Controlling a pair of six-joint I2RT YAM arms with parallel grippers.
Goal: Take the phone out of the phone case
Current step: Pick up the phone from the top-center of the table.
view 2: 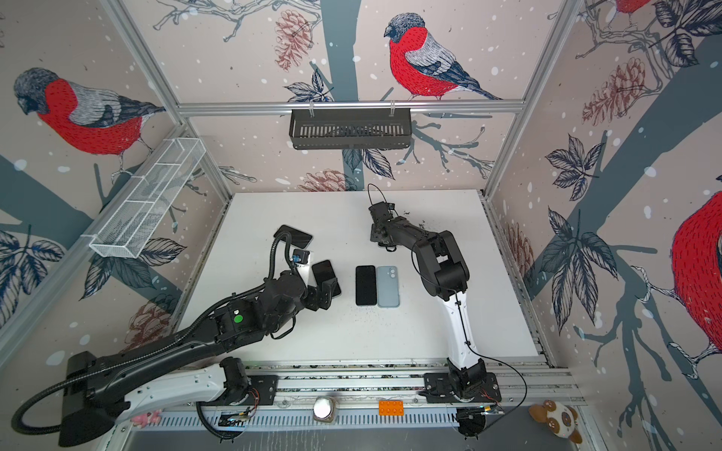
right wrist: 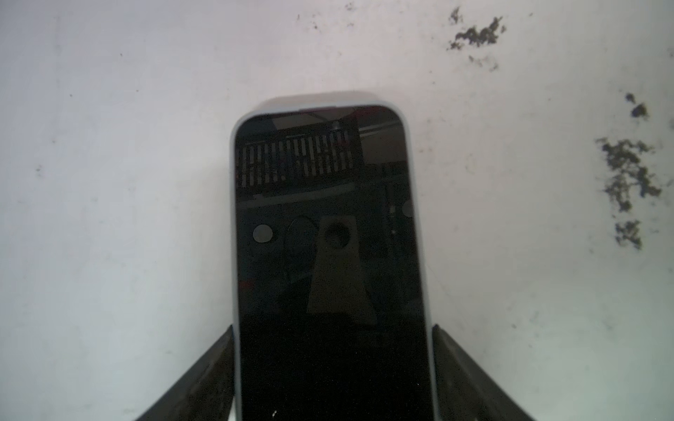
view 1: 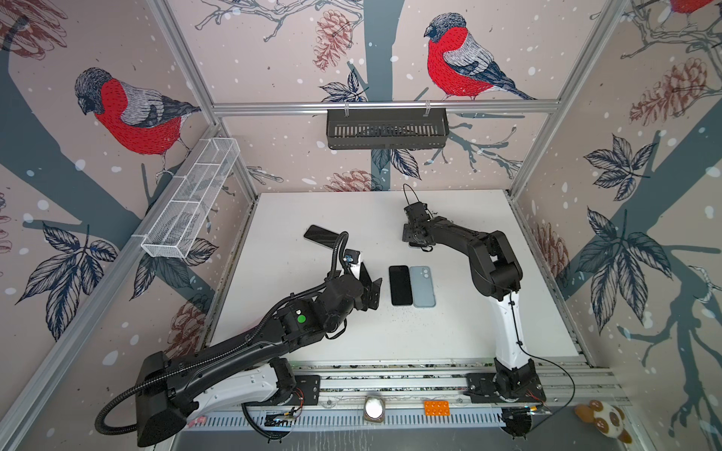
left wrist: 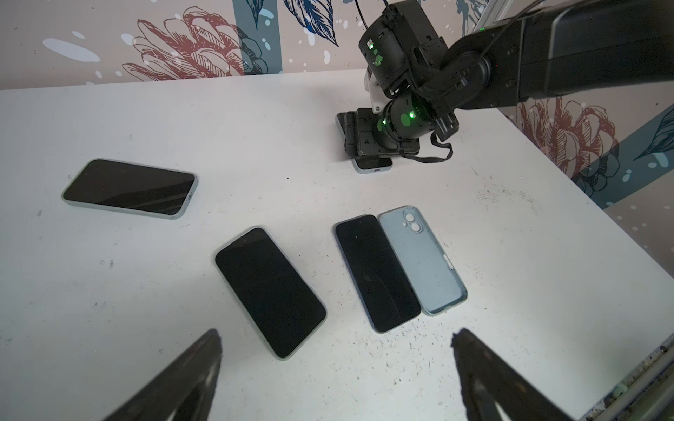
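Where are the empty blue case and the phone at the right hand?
empty blue case [left wrist: 423, 263]: left wrist view, inner floor.
cased phone [right wrist: 330, 262]: right wrist view, screen middle.

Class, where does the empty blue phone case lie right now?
In both top views the empty blue case lies central on the table, alongside the bare black phone, on its right-arm side.

Booth walls [view 1: 273, 58] are papered pinkish, with red-breasted birds [view 1: 457, 58], pine cones and grey-blue branches. An aluminium frame [view 1: 273, 107] runs up the corners and across the back. A black slotted basket [view 1: 386, 129] hangs from the back rail, a white mesh basket [view 1: 191, 199] from the left rail. The tabletop [view 1: 449, 332] is white and scuffed, with dark crumbs [right wrist: 627, 182]. An orange brick [view 1: 436, 408] and a plush toy [view 1: 603, 423] sit beyond its front edge. Light is even.
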